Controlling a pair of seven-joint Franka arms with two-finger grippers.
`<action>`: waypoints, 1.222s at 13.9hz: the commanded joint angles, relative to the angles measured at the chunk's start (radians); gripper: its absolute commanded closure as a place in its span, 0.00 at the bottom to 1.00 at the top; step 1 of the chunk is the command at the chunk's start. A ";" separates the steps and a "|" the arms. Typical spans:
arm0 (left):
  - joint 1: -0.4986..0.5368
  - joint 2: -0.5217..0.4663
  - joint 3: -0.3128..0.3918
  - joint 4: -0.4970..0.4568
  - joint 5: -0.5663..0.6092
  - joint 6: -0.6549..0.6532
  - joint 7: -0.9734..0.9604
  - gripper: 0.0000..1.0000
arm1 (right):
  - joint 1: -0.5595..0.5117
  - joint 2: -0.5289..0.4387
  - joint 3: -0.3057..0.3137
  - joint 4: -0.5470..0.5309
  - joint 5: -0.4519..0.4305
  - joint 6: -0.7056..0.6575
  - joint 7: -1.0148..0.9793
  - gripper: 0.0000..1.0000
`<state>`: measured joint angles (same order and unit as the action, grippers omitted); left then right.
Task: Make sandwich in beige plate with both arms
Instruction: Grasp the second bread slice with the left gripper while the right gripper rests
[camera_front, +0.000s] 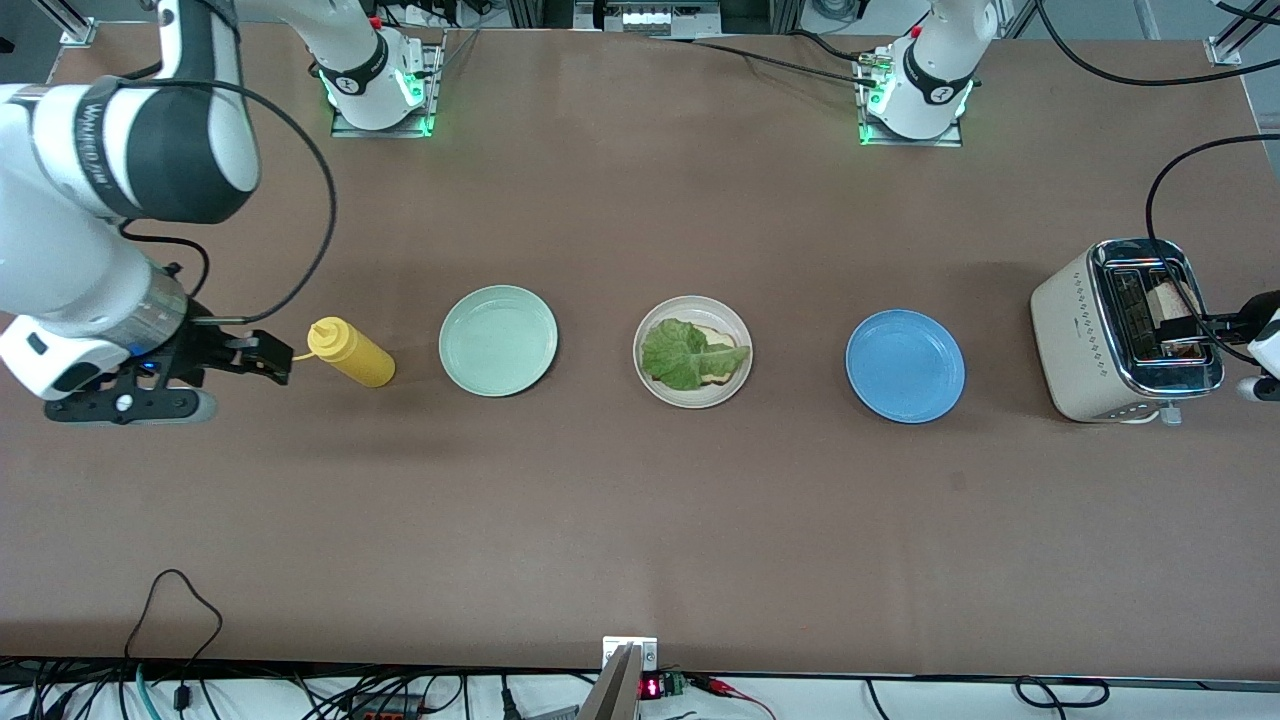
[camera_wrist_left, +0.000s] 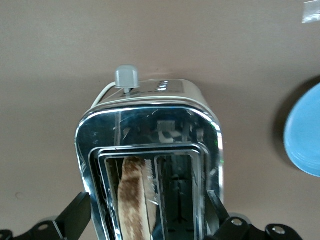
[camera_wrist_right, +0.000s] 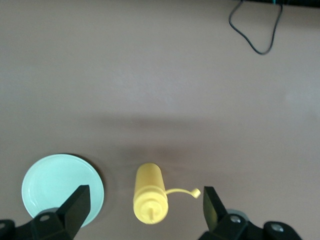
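A: Where is the sandwich right now?

B: Only part of it is together. The round, shallow beige plate (camera_front: 740, 385) sits in the middle of the brown surface (camera_front: 640, 520), between the mint-green round plate (camera_front: 498, 340) and the blue round plate (camera_front: 905, 365). On it lies one slice of pale bread (camera_front: 718, 374) with a crinkled green lettuce leaf (camera_front: 688, 355) spread on top. The plate is well apart from both sets of jaws.

A: And the second slice?

B: A browned slice of bread (camera_wrist_left: 133, 200) stands upright in one slot of the cream and chrome toaster (camera_wrist_left: 150, 150) at the left arm's end of the surface. The other slot looks empty.

A: What about the left gripper (camera_wrist_left: 150, 220)?

B: It hangs over the toaster, jaws spread wide, one finger on either side of the chrome top. The slice sits between them, nearer one finger, and nothing is gripped.

A: The right gripper (camera_wrist_right: 145, 212)?

B: It is over the yellow plastic squeeze bottle (camera_wrist_right: 150, 195), which stands upright at the right arm's end. Its jaws are wide as well, the bottle's uncapped tip centred between them with space on both sides. The mint-green plate lies just outside one finger.
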<state>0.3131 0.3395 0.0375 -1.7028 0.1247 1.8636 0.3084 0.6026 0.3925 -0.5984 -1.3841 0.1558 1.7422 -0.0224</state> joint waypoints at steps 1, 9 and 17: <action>0.020 -0.073 -0.007 -0.113 0.020 0.045 0.024 0.13 | -0.033 -0.056 0.017 -0.024 0.015 -0.049 -0.007 0.00; 0.043 -0.068 -0.007 -0.120 0.020 -0.047 0.028 0.85 | -0.487 -0.162 0.507 -0.050 -0.083 -0.075 0.077 0.00; 0.037 -0.073 -0.022 0.150 0.087 -0.363 0.038 0.88 | -0.593 -0.337 0.651 -0.231 -0.153 -0.047 0.170 0.00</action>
<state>0.3526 0.2676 0.0278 -1.6459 0.1832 1.6054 0.3228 0.0301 0.1396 0.0236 -1.5160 0.0256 1.6697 0.1204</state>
